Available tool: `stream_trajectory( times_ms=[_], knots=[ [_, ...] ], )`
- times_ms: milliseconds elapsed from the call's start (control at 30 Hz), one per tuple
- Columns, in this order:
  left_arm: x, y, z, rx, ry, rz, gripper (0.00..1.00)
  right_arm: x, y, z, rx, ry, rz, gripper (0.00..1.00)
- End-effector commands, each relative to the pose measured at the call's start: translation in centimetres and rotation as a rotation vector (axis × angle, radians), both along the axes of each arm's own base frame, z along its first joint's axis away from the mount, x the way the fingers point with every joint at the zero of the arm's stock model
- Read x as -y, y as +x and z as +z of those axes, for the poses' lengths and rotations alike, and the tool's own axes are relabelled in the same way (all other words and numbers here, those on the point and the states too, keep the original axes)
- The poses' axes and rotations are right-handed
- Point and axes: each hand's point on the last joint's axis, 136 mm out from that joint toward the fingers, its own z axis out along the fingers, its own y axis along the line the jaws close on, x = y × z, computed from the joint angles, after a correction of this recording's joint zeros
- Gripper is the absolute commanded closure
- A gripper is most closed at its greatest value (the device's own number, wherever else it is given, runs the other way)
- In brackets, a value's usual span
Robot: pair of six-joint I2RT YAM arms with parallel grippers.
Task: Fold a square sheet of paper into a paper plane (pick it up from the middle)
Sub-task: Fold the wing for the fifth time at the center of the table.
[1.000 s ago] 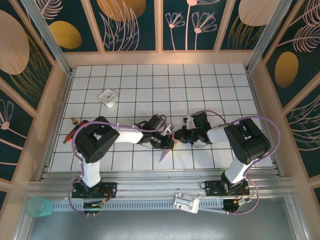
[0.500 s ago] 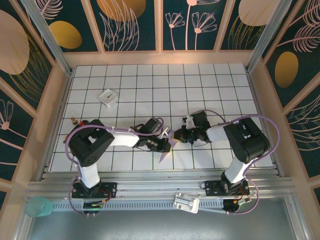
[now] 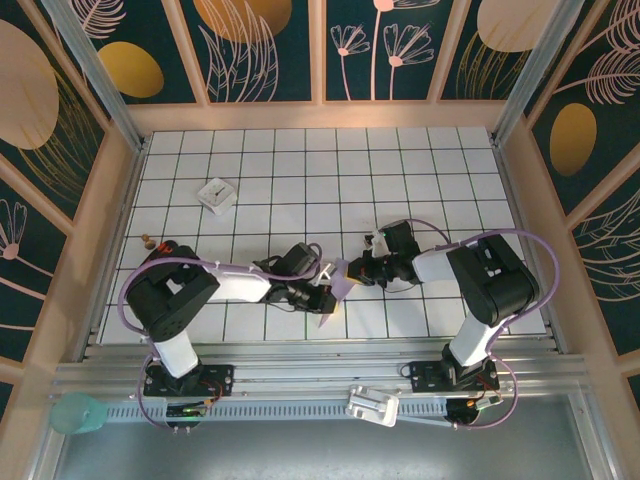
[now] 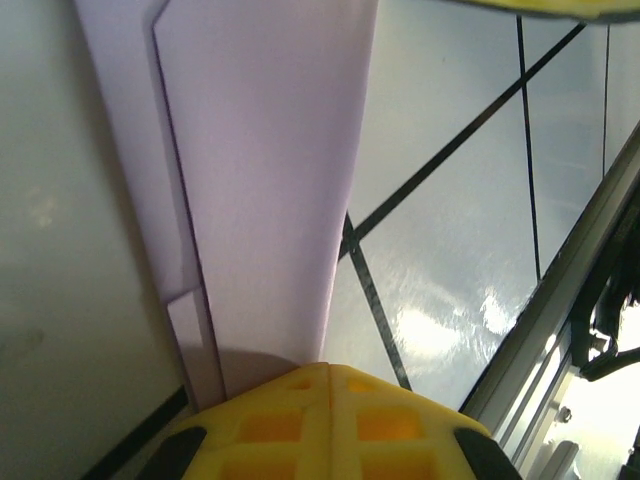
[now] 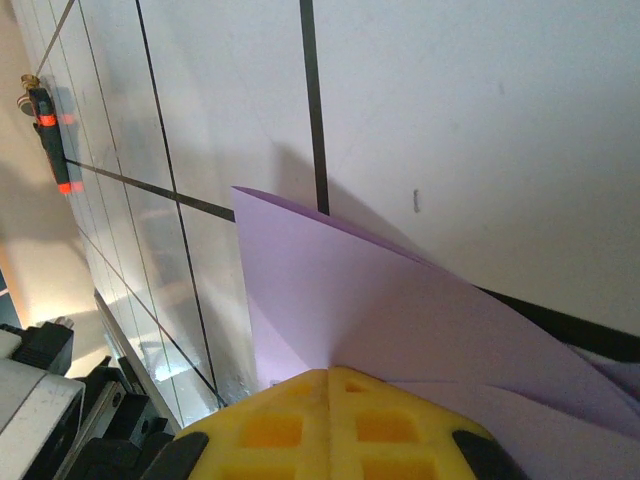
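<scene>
Folded purple paper plane [image 3: 333,293] near the middle of the table's [image 3: 420,170] front edge, left gripper [image 4: 328,372] clamped tight on its nearer part, right gripper [image 5: 328,375] pinched closed on its farther end, small white block [image 3: 216,194] well behind, towards the back left corner.

A white tiled tabletop [image 3: 400,160] with dark grid lines sits inside a pale wooden frame [image 3: 320,115]. Dark teal wall panels [image 3: 270,50] printed with gold ovals and pink line-drawn plants rise on three sides, braced by aluminium posts [image 3: 95,70]. Metal rails [image 3: 320,375] run along the near edge. Soft glare [image 4: 440,330] glints off the tiles.
</scene>
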Motion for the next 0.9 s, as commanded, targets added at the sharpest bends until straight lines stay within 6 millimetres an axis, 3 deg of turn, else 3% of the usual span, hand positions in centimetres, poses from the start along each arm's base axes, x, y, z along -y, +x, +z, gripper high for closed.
stream_trajectory(
  times_ms=[0, 333, 500, 600, 733, 867],
  knots=[
    [-3.5, -5.4, -2.6, -0.173, 0.125, -0.074, 1.0, 4.1, -1.9, -5.8, -0.109, -0.247, -0.065, 1.0],
    [-5.4, -7.2, -2.3, -0.194, 0.139, -0.101, 1.0, 4.0, -1.7, -5.9, -0.108, -0.253, -0.057, 1.0],
    [-5.6, -7.3, -1.1, -0.166, 0.149, -0.166, 0.89, 3.6, -1.0, -5.2, -0.085, -0.245, -0.037, 1.0],
    [-4.7, -5.4, 1.1, -0.073, 0.115, -0.16, 0.81, 2.3, 0.1, -3.5, -0.026, -0.194, 0.006, 0.97],
    [-3.6, -0.7, 5.2, 0.059, -0.005, -0.042, 0.72, 0.4, 1.9, 1.0, 0.098, -0.102, 0.078, 0.91],
    [-2.6, 3.8, 8.4, 0.14, -0.138, 0.141, 0.65, 0.7, 2.7, 4.4, 0.178, -0.107, 0.082, 0.84]
  ],
)
